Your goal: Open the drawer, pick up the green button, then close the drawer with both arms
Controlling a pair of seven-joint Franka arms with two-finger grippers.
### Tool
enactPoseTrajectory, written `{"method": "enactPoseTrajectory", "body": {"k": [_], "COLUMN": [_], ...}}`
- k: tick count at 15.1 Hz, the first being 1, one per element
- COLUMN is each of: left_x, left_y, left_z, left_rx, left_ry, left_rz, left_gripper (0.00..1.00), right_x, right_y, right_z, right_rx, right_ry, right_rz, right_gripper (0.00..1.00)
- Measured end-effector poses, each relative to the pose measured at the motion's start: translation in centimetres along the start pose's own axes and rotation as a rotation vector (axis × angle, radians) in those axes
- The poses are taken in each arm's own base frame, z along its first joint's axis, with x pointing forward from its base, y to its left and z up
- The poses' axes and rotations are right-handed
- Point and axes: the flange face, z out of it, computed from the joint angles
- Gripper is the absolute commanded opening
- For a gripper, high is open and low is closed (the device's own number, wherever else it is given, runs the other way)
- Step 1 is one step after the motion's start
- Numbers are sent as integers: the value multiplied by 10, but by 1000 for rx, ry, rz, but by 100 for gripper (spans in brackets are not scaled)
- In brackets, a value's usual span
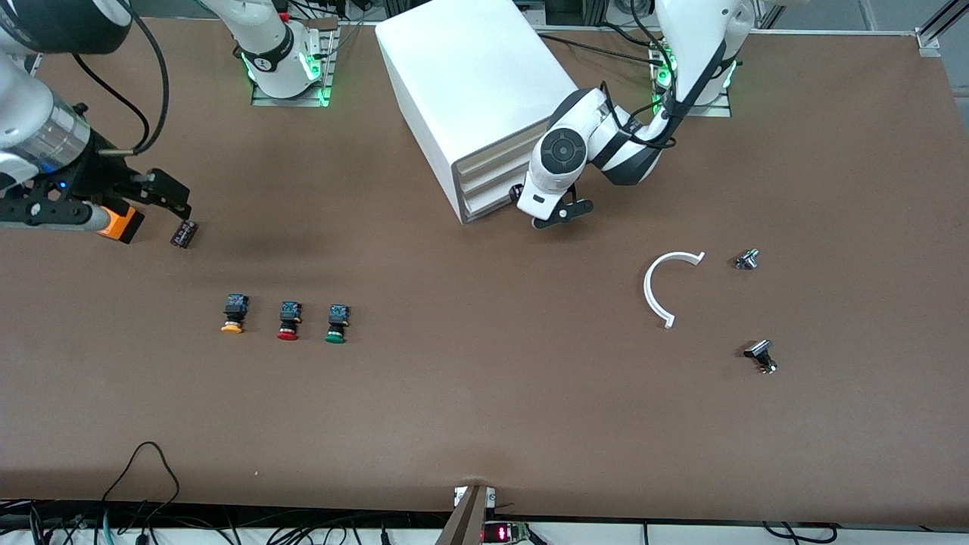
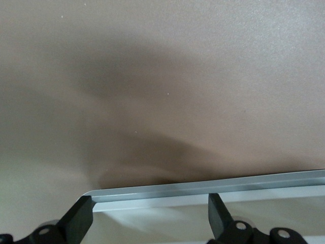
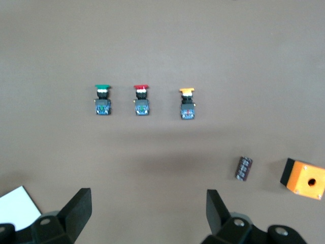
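The white cabinet [image 1: 469, 83] stands between the arm bases, all its drawers shut. The lowest drawer [image 1: 484, 210] shows its cream front. My left gripper [image 1: 562, 214] is open, low at that front, at the corner toward the left arm's end. In the left wrist view a pale edge [image 2: 203, 185] of the cabinet's low front runs between its open fingers [image 2: 81, 218]. The green button [image 1: 336, 324] lies on the table in a row, also in the right wrist view [image 3: 102, 99]. My right gripper [image 1: 170, 195] is open and empty, up over the table's right-arm end.
A red-capped button [image 1: 288, 321] and a yellow-capped one [image 1: 234, 314] lie beside the green one. An orange box [image 1: 121, 224] and a small black part [image 1: 184, 233] lie under the right arm. A white C-shaped ring [image 1: 666, 288] and two small metal parts [image 1: 747, 260] [image 1: 761, 356] lie toward the left arm's end.
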Motion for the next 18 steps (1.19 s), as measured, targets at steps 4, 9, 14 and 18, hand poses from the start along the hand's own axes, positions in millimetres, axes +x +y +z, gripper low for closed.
{"method": "enactPoseTrajectory", "body": {"k": [4, 9, 14, 18], "left_x": [-4, -14, -12, 6], "left_y": [1, 6, 6, 10], "left_z": [1, 2, 0, -29], "left_rx": [2, 3, -1, -52], "left_ry": [-2, -6, -5, 27], "left_rz": [7, 26, 23, 20], "left_gripper": [100, 100, 100, 100], "right_x": [-11, -28, -27, -23], "right_y": [3, 5, 5, 9], "right_z": [-16, -40, -35, -30], "right_rx": [-3, -6, -6, -4], "right_ry": [8, 24, 18, 19], "right_rz": [4, 5, 5, 0], "right_gripper": [100, 100, 100, 100]}}
